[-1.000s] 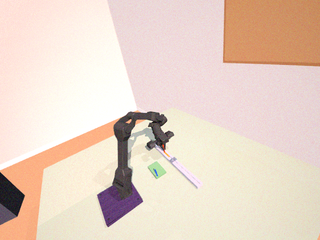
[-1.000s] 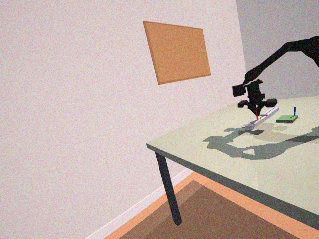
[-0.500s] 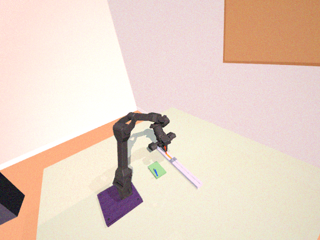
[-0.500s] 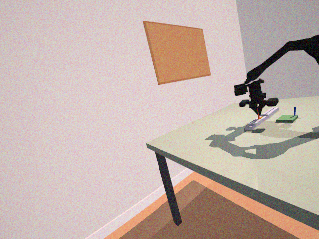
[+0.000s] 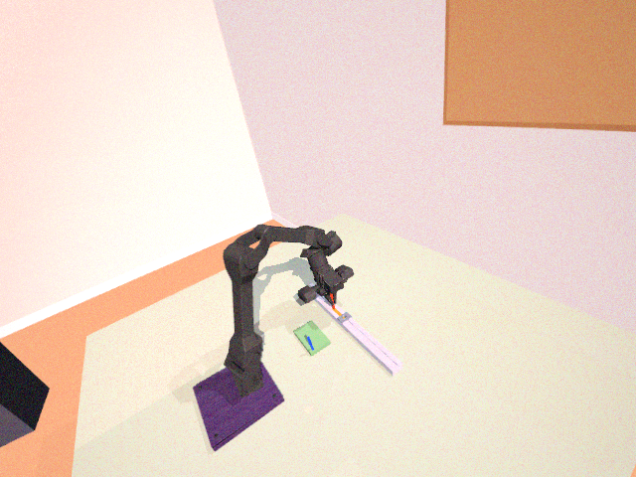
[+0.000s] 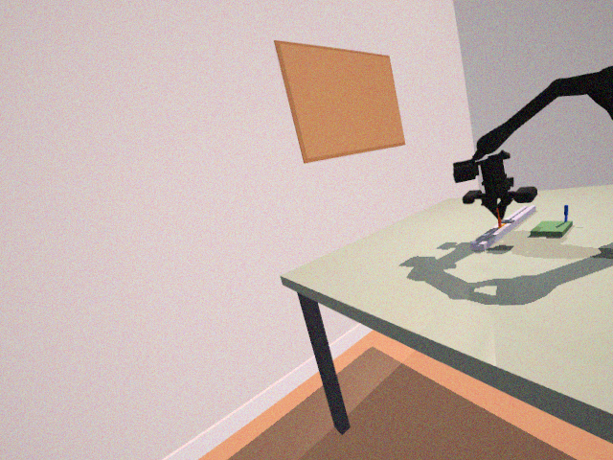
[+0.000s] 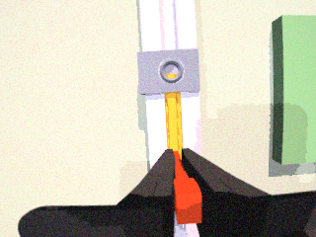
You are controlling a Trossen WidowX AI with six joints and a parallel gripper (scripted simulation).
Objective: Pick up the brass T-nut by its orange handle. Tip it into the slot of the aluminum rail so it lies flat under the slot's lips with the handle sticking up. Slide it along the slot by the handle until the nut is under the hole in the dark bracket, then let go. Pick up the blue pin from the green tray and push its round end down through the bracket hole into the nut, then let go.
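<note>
- Nearly closed, with the fingers (image 5: 329,294) (image 6: 491,208) gripping the orange handle (image 5: 332,299) (image 6: 499,217) (image 7: 188,202).
- Below and ahead of the fingers, lying along the slot of the rail (image 5: 371,347) (image 6: 522,215) (image 7: 156,120): the brass T-nut (image 5: 337,312) (image 6: 502,225) (image 7: 173,118), partly under the bracket (image 5: 347,316) (image 6: 508,220) (image 7: 149,74), yellow showing through its hole.
- Off to one side of the fingers, upright in the green tray (image 5: 319,338) (image 6: 547,228) (image 7: 299,89): the blue pin (image 5: 309,343) (image 6: 565,213).

The brass T-nut (image 7: 174,118) lies lengthwise in the slot of the pale aluminum rail (image 5: 367,342) (image 6: 517,218) (image 7: 157,123), one end under the grey bracket (image 5: 343,317) (image 7: 148,73), its orange handle (image 5: 332,300) (image 6: 499,218) (image 7: 188,201) sticking up; the blue pin (image 5: 309,342) (image 6: 565,213) stands in the green tray (image 5: 319,339) (image 6: 548,228) (image 7: 298,89), inward from the bench's edges
</note>
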